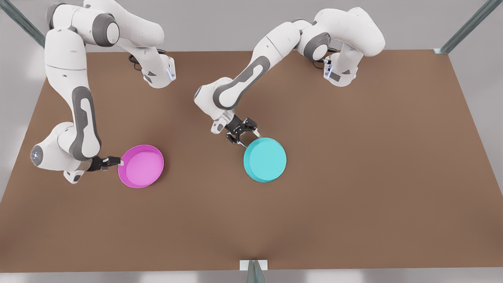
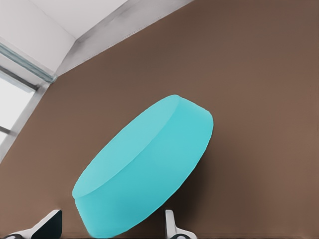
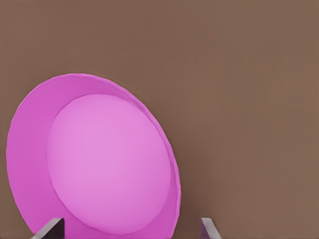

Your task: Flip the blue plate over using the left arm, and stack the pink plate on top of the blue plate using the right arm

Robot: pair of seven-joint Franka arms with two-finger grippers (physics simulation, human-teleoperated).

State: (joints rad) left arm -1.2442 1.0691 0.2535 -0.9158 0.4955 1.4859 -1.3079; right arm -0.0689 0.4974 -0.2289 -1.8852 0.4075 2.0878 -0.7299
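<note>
**Blue plate lies underside up; the pink plate's lift is the step in hand**

Nearest the front camera, on the bare brown table [image 1: 353, 204], lie the two dishes, well apart. The round, shallow magenta-pink plate [image 1: 141, 166] sits on the front view's left, rim up, its lighter inner floor showing. The right gripper [image 1: 116, 161] is at the plate's edge on the side toward its arm. In the right wrist view its two fingertips [image 3: 50, 229] stand apart on either side of the pink plate's [image 3: 94, 164] near rim, so the jaws are spread and not clamped on anything.

A little farther back, toward the middle of the table, the round, shallow cyan-turquoise blue plate [image 1: 265, 159] lies with its plain flat underside up and rim down, so by the look of it the flip is done. The left gripper [image 1: 243, 138] hovers just beside its far edge. In the left wrist view the fingers [image 2: 172, 224] are spread wide around the near part of the blue plate [image 2: 144, 174], with no grip on it that I can see.

As I judge it, the next move belongs to the right arm: close on the pink rim, lift it and carry it across to set it squarely on the blue underside. The left gripper should draw clear first, since it sits near the landing spot.
</note>
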